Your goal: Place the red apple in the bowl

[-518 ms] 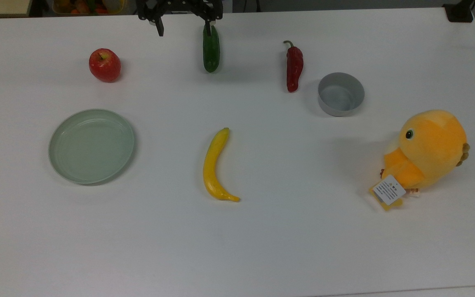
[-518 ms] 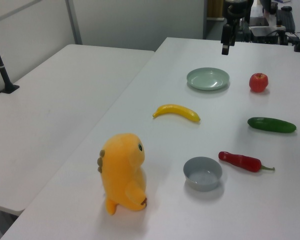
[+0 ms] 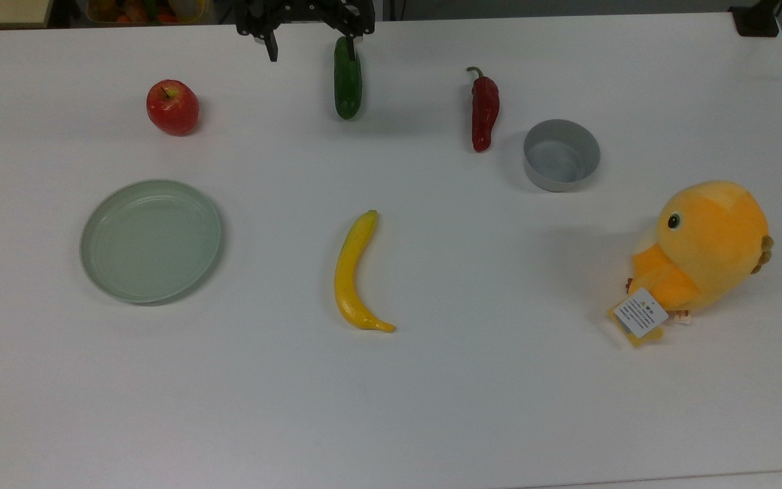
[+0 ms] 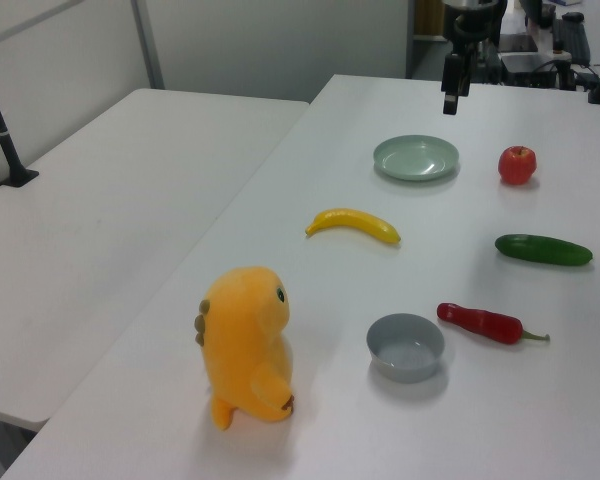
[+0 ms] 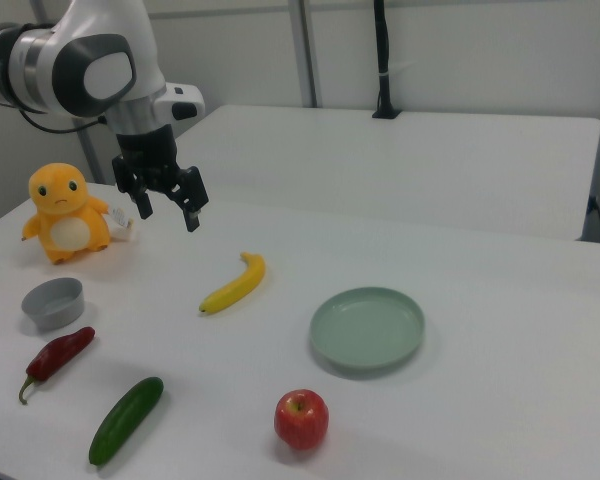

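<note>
The gripper [image 5: 167, 208] hangs above the table [image 5: 500, 380], pointing down, fingers spread and empty. The apple [image 5: 301, 419] sits beside the plate [image 5: 368, 328], well apart from the bowl [image 5: 52, 303] near the chili [image 5: 58, 356].

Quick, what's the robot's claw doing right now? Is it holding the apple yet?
Gripper: open, holding nothing, up in the air. The red apple sits on the table, apart from it.

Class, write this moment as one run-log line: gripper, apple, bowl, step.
gripper: open, raised, holding nothing | red apple: on table, untouched | bowl: empty, beside chili pepper | step: apple not yet grasped
</note>
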Motion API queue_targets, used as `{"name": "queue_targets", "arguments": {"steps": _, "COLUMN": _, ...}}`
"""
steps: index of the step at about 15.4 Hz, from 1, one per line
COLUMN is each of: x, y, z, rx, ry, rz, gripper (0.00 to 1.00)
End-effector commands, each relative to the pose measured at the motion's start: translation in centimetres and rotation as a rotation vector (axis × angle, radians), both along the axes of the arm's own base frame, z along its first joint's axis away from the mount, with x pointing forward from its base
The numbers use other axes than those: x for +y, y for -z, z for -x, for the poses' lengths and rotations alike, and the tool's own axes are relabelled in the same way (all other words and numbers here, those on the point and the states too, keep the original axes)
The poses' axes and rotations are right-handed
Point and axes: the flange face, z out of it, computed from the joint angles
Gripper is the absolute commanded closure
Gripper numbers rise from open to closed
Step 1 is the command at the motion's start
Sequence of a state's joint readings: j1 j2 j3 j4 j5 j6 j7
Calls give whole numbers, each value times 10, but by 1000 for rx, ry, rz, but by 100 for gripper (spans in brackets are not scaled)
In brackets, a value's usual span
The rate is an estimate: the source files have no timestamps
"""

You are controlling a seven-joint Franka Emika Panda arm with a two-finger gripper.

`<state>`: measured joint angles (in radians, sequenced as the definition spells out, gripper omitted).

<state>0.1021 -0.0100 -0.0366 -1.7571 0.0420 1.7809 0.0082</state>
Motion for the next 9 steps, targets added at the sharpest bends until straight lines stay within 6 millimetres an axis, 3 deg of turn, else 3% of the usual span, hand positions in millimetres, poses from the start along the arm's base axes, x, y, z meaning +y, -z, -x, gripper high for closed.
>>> {"name": "queue_targets", "arguments": {"steps": 1, "x": 5, "y": 8, "z": 7, "rx": 34, "ry": -8, "rz": -8, "gripper": 0}}
{"name": "queue_targets", "arguments": {"steps": 9, "x": 2, "y": 29, "z": 7, "rx": 67, "ry": 9, "rz": -4, "gripper": 0}}
